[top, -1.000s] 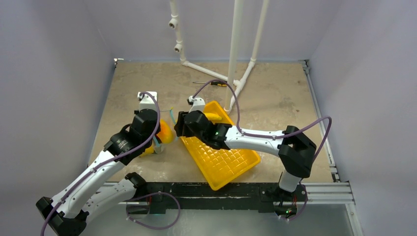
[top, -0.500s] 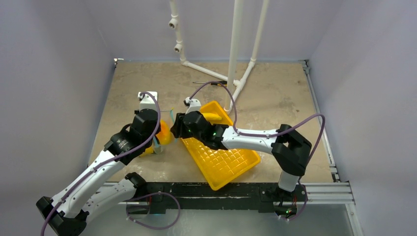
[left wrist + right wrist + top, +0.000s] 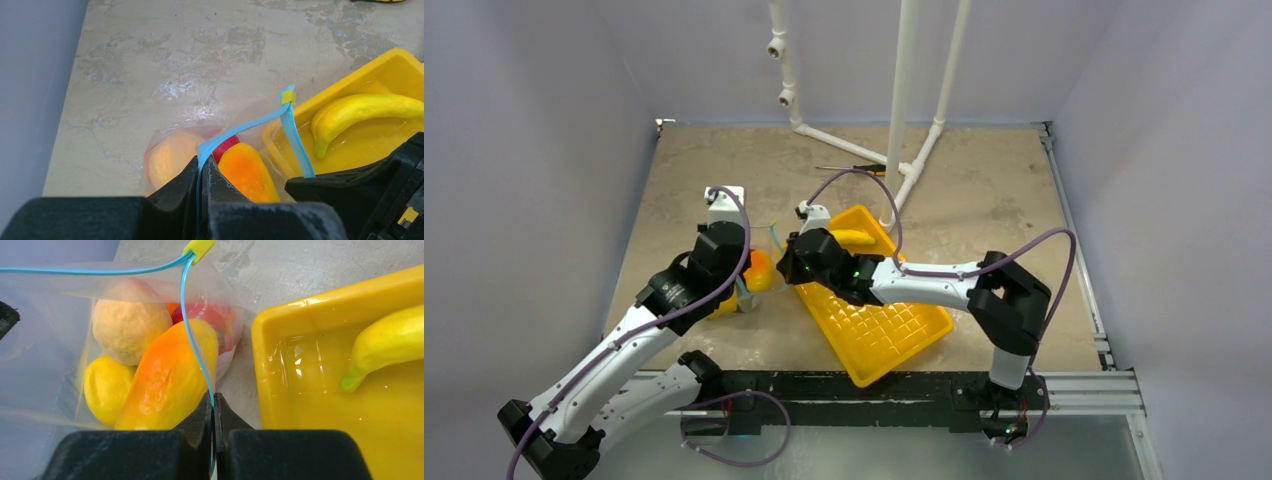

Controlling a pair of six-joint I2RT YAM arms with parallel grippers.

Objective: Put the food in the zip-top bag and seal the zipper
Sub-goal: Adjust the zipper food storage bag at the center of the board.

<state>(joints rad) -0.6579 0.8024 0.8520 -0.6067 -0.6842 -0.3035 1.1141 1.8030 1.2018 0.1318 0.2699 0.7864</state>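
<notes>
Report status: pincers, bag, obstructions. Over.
Left pincer shut on zipper. Right pincer shut on zipper too. Bag mouth open, mango inside. Banana in tray; no obstruction seen.

Walls (image 3: 524, 150): plain pale lilac-grey, at left, back and right of frame.
Tabletop (image 3: 994, 200): mottled beige, stone-like, centre.
Pipes (image 3: 905, 90): white, upright, upper centre, jointed with fittings.
Rail (image 3: 1084, 390): metal, along bottom edge.
Light: soft, even.
</notes>
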